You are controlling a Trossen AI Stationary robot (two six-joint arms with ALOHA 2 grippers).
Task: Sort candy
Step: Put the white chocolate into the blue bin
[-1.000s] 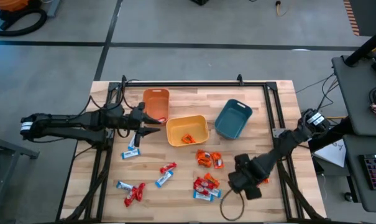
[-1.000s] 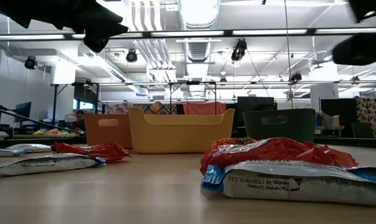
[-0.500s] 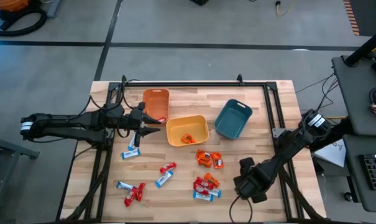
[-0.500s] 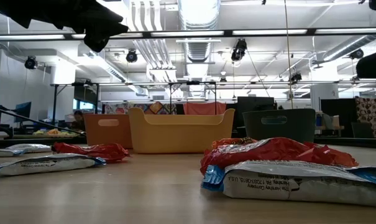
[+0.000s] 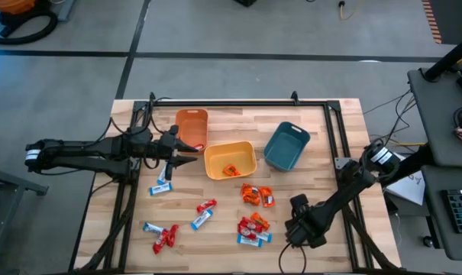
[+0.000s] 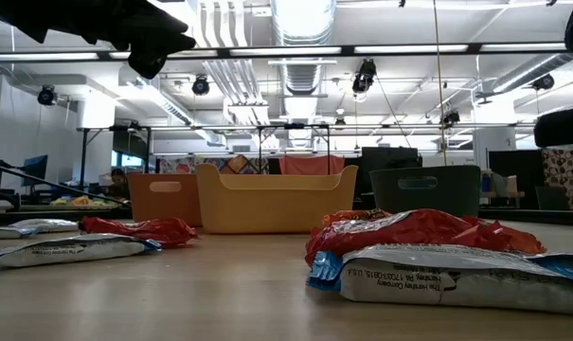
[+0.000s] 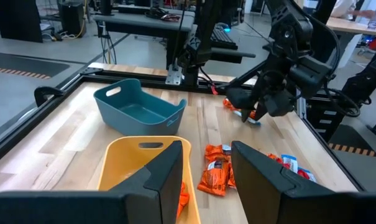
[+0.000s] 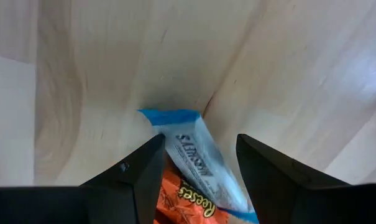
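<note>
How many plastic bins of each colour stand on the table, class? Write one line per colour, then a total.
orange bin: 1
yellow bin: 1
teal bin: 1
Total: 3

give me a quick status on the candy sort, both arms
Left gripper open, empty, hovering beside the yellow bin. Right gripper open, low over a blue-and-white bar and an orange packet. Nothing blocking.
</note>
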